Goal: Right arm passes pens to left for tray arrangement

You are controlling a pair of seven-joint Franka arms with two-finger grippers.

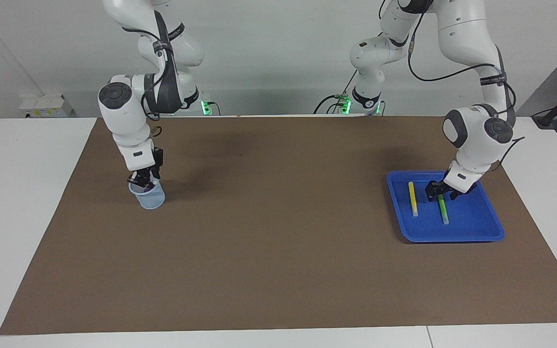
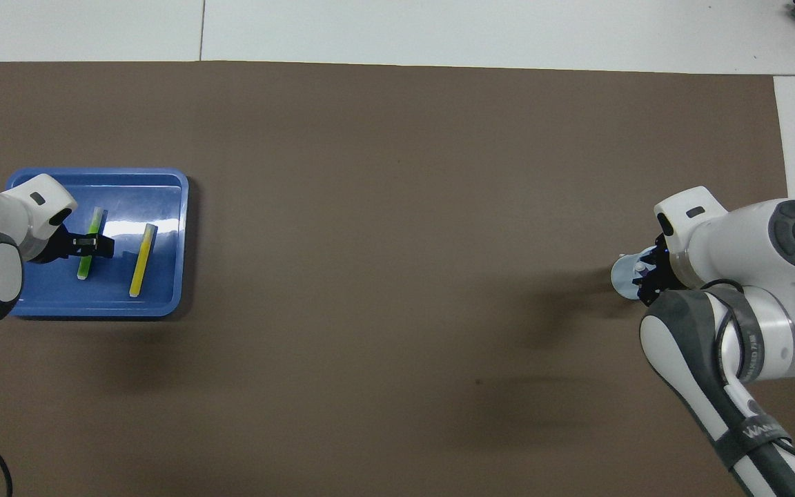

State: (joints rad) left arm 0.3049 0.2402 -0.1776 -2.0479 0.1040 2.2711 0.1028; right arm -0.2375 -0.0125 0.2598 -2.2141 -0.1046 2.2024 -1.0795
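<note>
Facing view: right gripper (image 1: 142, 182) in cup (image 1: 148, 195) mouth, grip state unclear; purple pen hidden. Left gripper (image 1: 440, 192) open over green pen (image 1: 443, 208), beside yellow pen (image 1: 412, 198) in tray (image 1: 472, 235). Advice: lift straight, avoid tipping cup.

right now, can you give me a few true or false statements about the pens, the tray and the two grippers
1. The yellow pen and the green pen both lie in the blue tray. True.
2. The tray sits toward the right arm's end of the table. False: it sits toward the left arm's end.
3. The left gripper is over the tray, above the green pen. True.
4. The right gripper is over the bare brown mat. False: it is at the mouth of the pale cup.
5. The two pens in the tray lie crossed on each other. False: they lie apart, side by side.
</note>
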